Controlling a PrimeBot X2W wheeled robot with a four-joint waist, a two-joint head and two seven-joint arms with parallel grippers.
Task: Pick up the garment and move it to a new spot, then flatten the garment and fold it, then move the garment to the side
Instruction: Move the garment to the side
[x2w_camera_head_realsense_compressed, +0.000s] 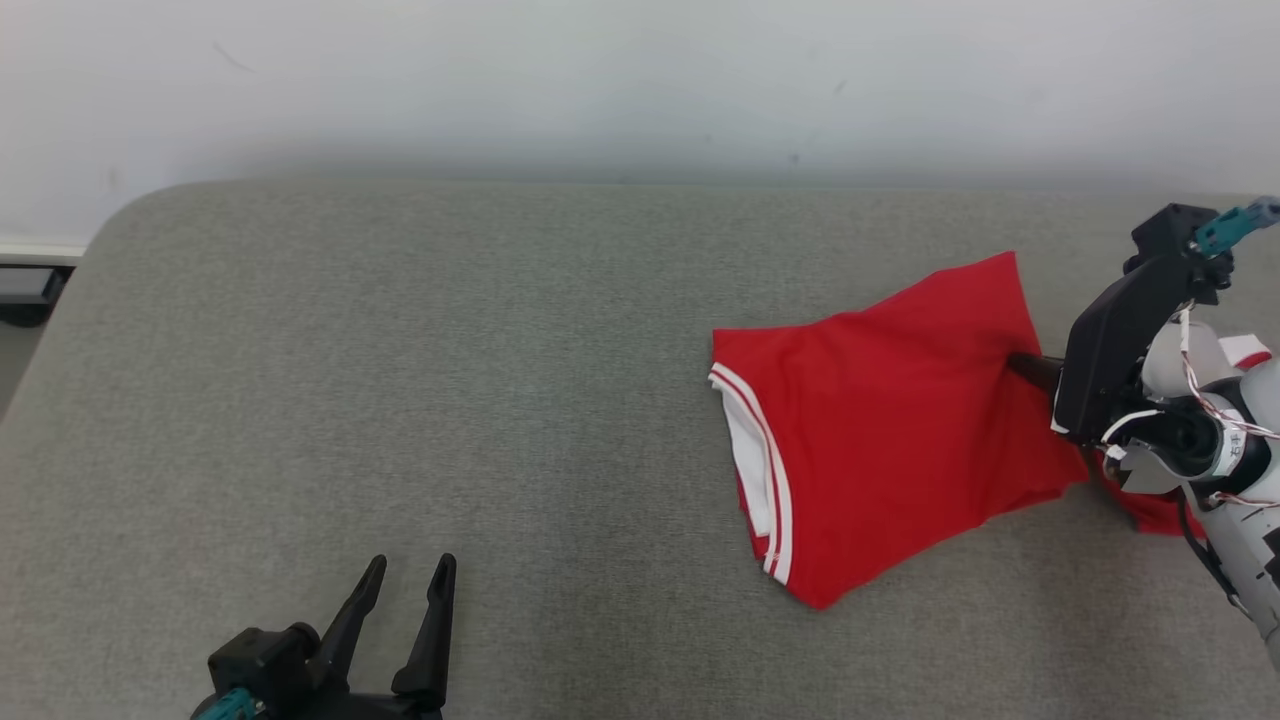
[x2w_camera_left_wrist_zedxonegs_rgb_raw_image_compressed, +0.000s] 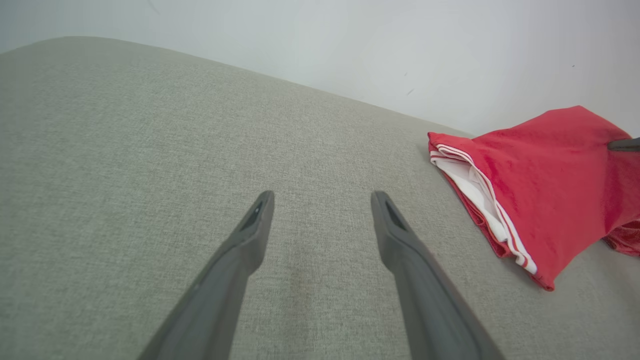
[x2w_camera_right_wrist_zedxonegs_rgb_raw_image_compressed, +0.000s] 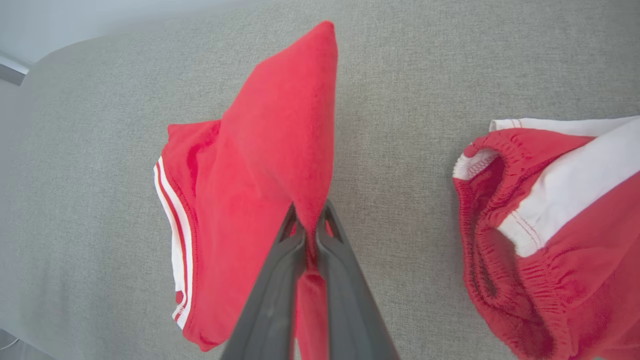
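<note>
- The garment (x2w_camera_head_realsense_compressed: 880, 420), red cloth with white trim, lies on the right half of a grey padded surface (x2w_camera_head_realsense_compressed: 400, 350), close to that surface's far right end and well short of the pale wall (x2w_camera_head_realsense_compressed: 640, 80) behind.
- The right gripper (x2w_camera_head_realsense_compressed: 1015, 362) comes in from the right side, with its dark fingers pressed together on a fold of the red cloth at the garment's right edge.
- From the right wrist view the pinch is plain: the right gripper (x2w_camera_right_wrist_zedxonegs_rgb_raw_image_compressed: 310, 220) has the two fingers closed with a thin ridge of garment (x2w_camera_right_wrist_zedxonegs_rgb_raw_image_compressed: 260, 165) between them, and the cloth rises past the tips into a peak.
- The striped hem (x2w_camera_head_realsense_compressed: 760, 470), white bands on red, is at the garment's left side, the end farthest from the pinching fingers, and it rests on the surface.
- A gathered waistband (x2w_camera_right_wrist_zedxonegs_rgb_raw_image_compressed: 525, 200) in red with a white band lies near that arm, apart from the pinched fold; I cannot tell how it joins the rest.
- The left gripper (x2w_camera_head_realsense_compressed: 412, 565) sits low at the near left, its fingers spread and nothing between them, well apart from the garment.
- In the left wrist view the left gripper (x2w_camera_left_wrist_zedxonegs_rgb_raw_image_compressed: 322, 196) points over bare grey fabric, with the garment (x2w_camera_left_wrist_zedxonegs_rgb_raw_image_compressed: 550, 185) off to its right.
</note>
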